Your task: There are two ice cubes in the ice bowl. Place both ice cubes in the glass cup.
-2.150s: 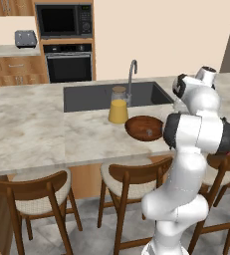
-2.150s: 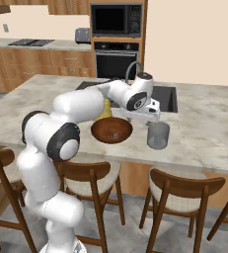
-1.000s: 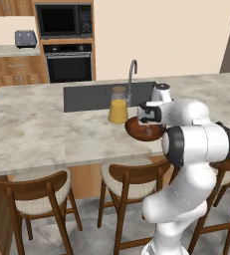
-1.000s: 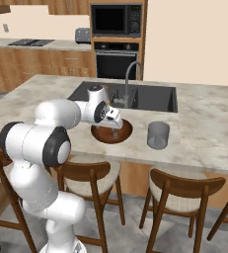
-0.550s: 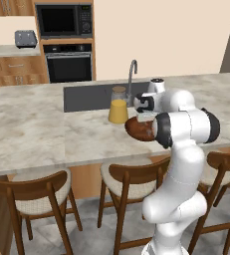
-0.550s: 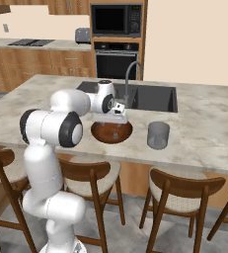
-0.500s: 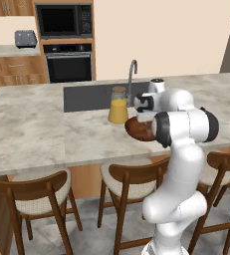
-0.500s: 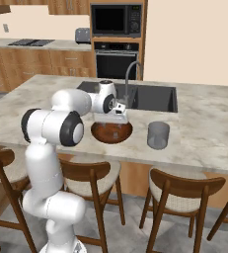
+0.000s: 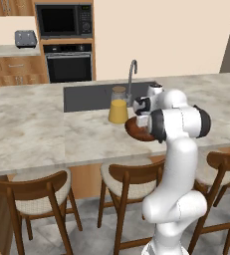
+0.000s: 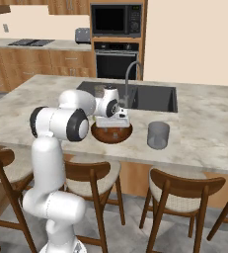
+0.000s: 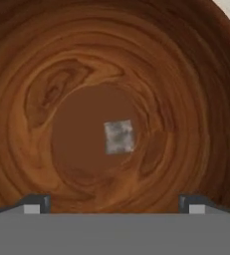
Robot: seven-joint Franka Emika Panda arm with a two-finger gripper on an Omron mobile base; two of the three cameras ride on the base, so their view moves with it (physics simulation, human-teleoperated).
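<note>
gripper [image 11: 114,201]: jaws spread wide, holding nothing, pointing straight down into the bowl; the two finger tips [image 11: 36,203] stand far apart either side of the cube below.
ice cube [image 11: 119,137]: one pale square lies on the bowl's flat bottom, between the finger tips and apart from both. a second cube i cannot make out in the bowl.
bowl [image 10: 111,134]: dark wooden bowl on the counter's near side, right under the hand; its grained wall [image 11: 61,74] rings the cube.
cup [image 10: 158,135]: grey glass just beside the bowl on the side away from the arm, upright, the first ice cube already in it.
jar [image 9: 118,105]: orange juice jar close behind the bowl, by the sink edge.
risk: the cube is small and likely slick, so an off-centre close could squirt it sideways; coming down too far could press the tips into the wood and shove the bowl toward the jar or cup.
counter [image 10: 209,128]: pale marbled island top with a dark sink [image 10: 150,98] and tap [image 10: 129,74].
room: wooden stools [image 10: 184,197] at the near edge; oven [image 10: 115,62], microwave [image 10: 115,20] and toaster [image 10: 82,34] along the far wall.
</note>
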